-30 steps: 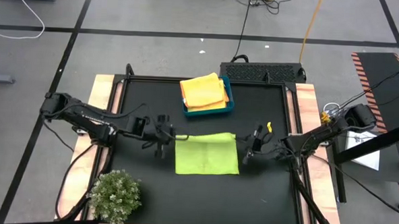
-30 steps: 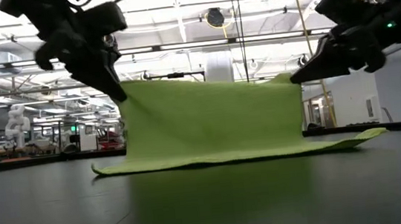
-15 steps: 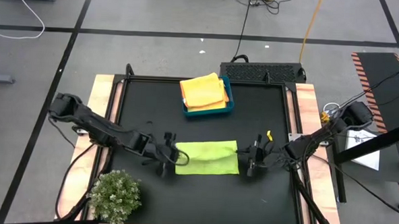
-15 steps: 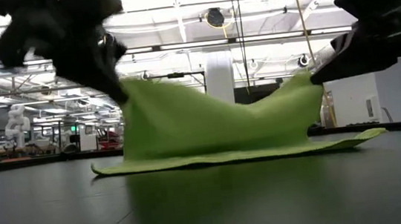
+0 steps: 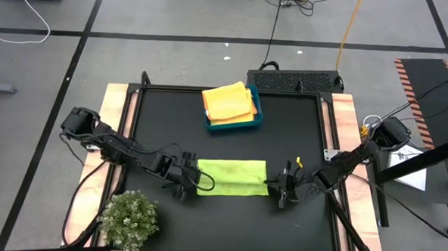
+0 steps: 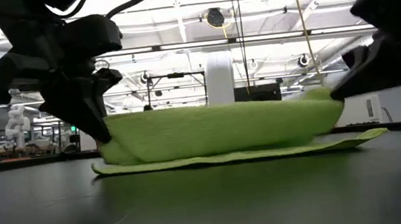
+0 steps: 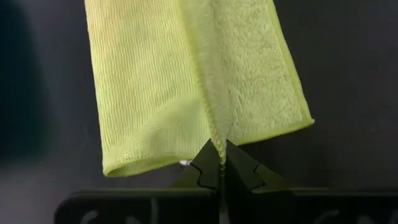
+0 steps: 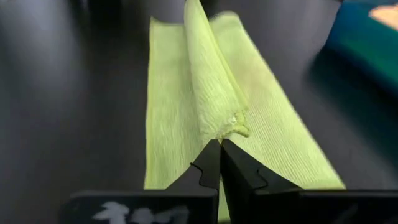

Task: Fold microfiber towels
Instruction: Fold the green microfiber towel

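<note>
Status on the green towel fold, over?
Left end effector and right end effector shut on lime green towel edge, carried over the lower layer. Fold not laid flat yet. Nothing in the way.

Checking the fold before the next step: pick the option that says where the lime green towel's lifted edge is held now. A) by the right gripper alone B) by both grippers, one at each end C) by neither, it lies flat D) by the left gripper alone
B: the left gripper and the right gripper are each shut on an end of the lime green towel, as both wrist views show.
</note>
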Available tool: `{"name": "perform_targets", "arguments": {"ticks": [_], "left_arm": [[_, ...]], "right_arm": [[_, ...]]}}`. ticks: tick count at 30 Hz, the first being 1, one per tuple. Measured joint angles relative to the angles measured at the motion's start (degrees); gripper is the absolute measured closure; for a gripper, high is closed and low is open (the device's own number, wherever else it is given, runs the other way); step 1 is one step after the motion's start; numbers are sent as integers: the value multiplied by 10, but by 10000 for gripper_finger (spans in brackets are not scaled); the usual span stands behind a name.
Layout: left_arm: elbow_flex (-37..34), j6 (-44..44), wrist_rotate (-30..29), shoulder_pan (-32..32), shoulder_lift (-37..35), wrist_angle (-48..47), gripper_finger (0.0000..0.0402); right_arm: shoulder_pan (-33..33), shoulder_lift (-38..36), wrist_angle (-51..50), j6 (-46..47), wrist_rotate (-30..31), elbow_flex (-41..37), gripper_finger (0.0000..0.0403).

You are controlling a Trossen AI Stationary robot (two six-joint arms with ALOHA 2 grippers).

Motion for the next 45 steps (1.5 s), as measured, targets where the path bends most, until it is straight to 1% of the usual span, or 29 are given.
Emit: {"name": "perform_targets", "arguments": {"ticks": [4,6,13,15,17,20,23,26,31,34,38,41,43,45], "left_arm": [[0,0,0,0,-3,-7,384],[0,0,1,0,-5,-6,382],[0,0,62,-1,-6,34,391],[0,0,71,-2,-6,44,388],[0,0,75,-3,-6,54,381],[0,-1,75,-7,-6,56,365],[0,-4,75,-11,-6,56,346],[0,-6,75,-15,-6,56,328],[0,-16,75,-20,-6,56,309],[0,-19,68,-21,-6,56,303],[0,-20,62,-19,-6,55,304],[9,-51,73,-12,-18,51,304],[26,-61,78,-7,-25,62,304],[35,-57,71,-3,-30,59,304]], "right_arm": [[4,24,1,24,-3,0,403],[4,34,5,31,-16,0,403],[4,52,6,36,-27,0,403],[4,52,5,34,-20,0,403],[4,52,4,32,1,0,403],[4,52,3,28,2,0,400],[4,52,1,27,-3,0,382],[4,52,1,30,-33,0,352],[4,52,-3,60,-107,0,301],[4,52,-11,83,-123,0,286],[4,49,-6,85,-132,0,280],[4,27,2,90,-124,0,280],[4,2,15,91,-83,0,280],[4,-21,40,74,-36,0,280]]}}
